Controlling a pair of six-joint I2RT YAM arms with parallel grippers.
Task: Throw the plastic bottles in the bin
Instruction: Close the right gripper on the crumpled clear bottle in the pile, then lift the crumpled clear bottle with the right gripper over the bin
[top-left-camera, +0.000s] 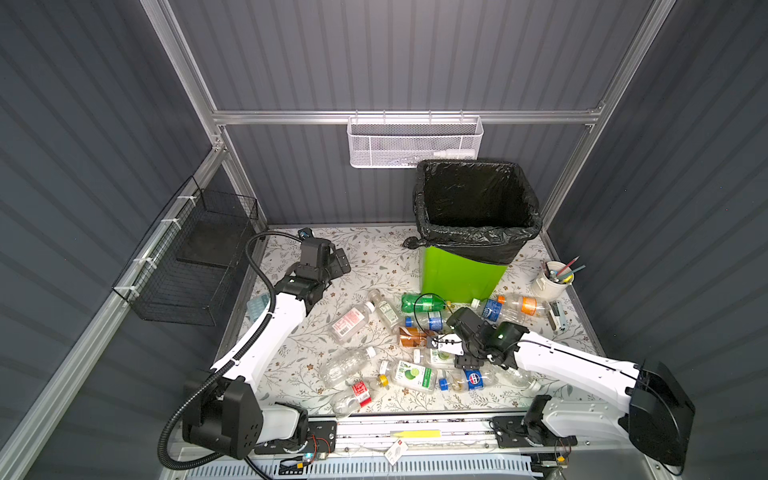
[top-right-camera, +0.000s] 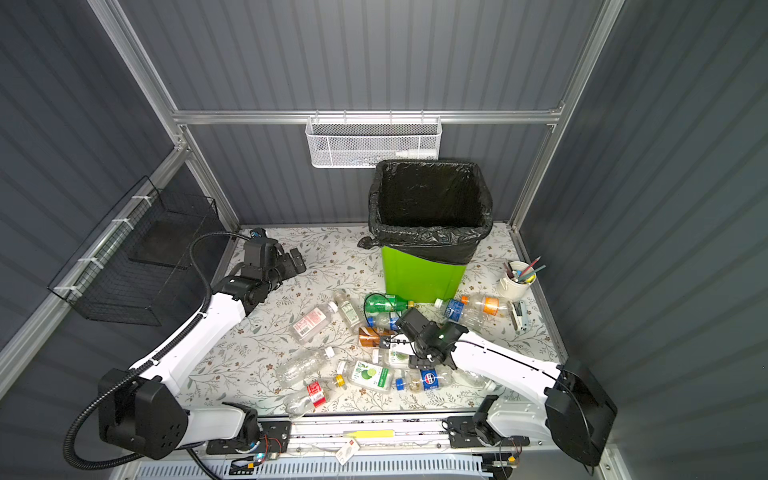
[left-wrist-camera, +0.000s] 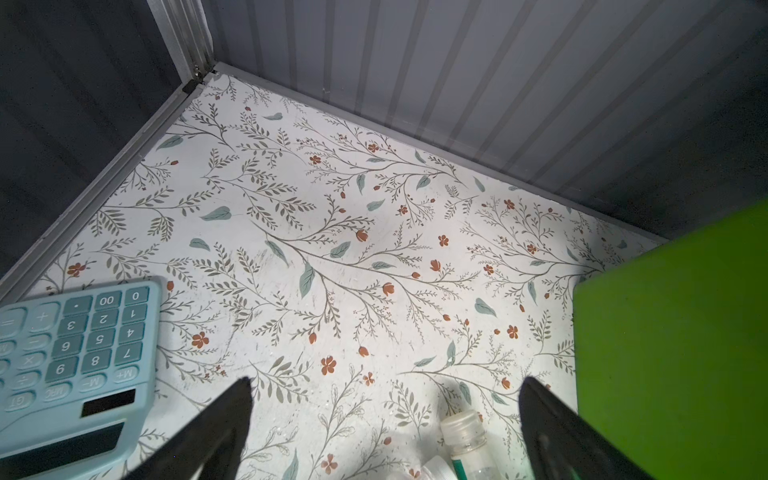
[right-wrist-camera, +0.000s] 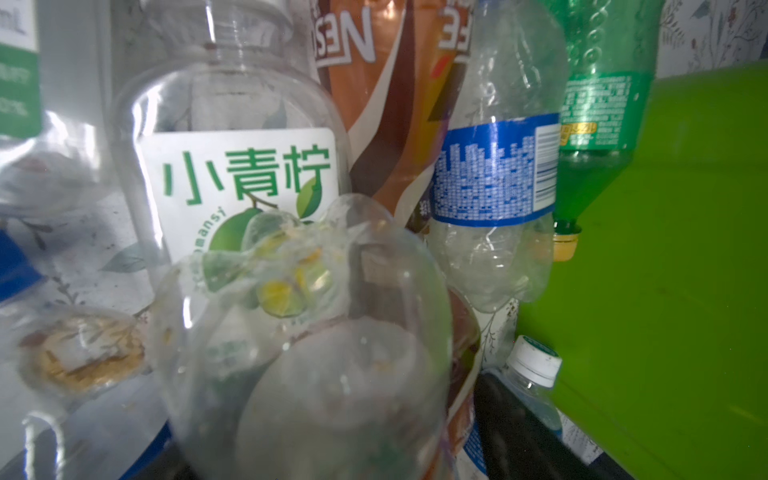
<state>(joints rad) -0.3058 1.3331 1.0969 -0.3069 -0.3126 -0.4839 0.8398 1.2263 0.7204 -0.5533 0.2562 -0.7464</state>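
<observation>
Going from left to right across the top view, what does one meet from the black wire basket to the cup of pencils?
black wire basket → calculator → pink-labelled bottle → green bottle → cup of pencils

The bin (top-left-camera: 461, 278) is showing bright green under a glossy black bag (top-left-camera: 478, 199). The table cover (top-left-camera: 374, 257) is wearing white, strewn with grey-green sprigs and rust-red flowers. Near the bin, a green bottle (top-left-camera: 424, 302) is glowing beside a clear bottle (top-left-camera: 430, 322) banded in blue — and a brown bottle (top-left-camera: 411, 336) is showing orange-and-white swirls. At the left edge, a calculator (left-wrist-camera: 70, 353) is looking pale blue.
</observation>
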